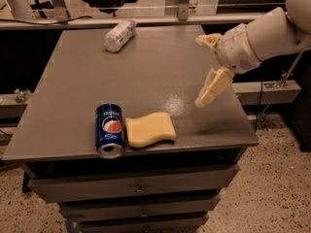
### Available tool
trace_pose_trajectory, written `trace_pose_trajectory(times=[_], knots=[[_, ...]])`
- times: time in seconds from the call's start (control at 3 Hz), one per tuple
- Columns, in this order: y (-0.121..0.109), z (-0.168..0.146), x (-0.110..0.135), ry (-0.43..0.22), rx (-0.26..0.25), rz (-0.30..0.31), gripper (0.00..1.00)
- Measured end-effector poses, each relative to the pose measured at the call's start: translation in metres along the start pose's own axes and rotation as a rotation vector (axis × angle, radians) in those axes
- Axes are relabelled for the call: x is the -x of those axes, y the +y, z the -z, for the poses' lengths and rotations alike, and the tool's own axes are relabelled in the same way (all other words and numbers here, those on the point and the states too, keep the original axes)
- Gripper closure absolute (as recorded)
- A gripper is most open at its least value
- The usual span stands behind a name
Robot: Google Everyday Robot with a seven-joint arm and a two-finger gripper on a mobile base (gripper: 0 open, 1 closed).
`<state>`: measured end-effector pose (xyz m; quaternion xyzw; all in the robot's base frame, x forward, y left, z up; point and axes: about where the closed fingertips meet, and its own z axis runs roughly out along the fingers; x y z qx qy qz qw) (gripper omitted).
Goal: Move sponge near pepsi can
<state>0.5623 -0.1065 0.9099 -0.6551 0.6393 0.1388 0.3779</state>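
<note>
The dark blue pepsi can [110,129] lies on its side near the front edge of the grey table [146,67]. The pale yellow sponge [149,129] lies flat right beside it on its right, touching or almost touching the can. My gripper [199,71] is up and to the right of the sponge, over the table's right side, well apart from it. It is open and empty, with one pale yellow finger [214,85] pointing down toward the table and the other [209,40] higher up.
A clear whitish plastic bottle [119,35] lies on its side at the table's back edge. Drawers [136,188] sit under the tabletop. A rail and chairs stand behind the table. The floor shows past the table's right edge.
</note>
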Motion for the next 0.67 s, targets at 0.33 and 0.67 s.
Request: trace_pose_trajectory(times=[0.33, 0.67], knots=[[-0.0384, 0.0217, 0.0033, -0.038, -0.12, -0.021, 0.0], [-0.0434, 0.0238, 0.0055, -0.043, -0.137, -0.019, 0.0]])
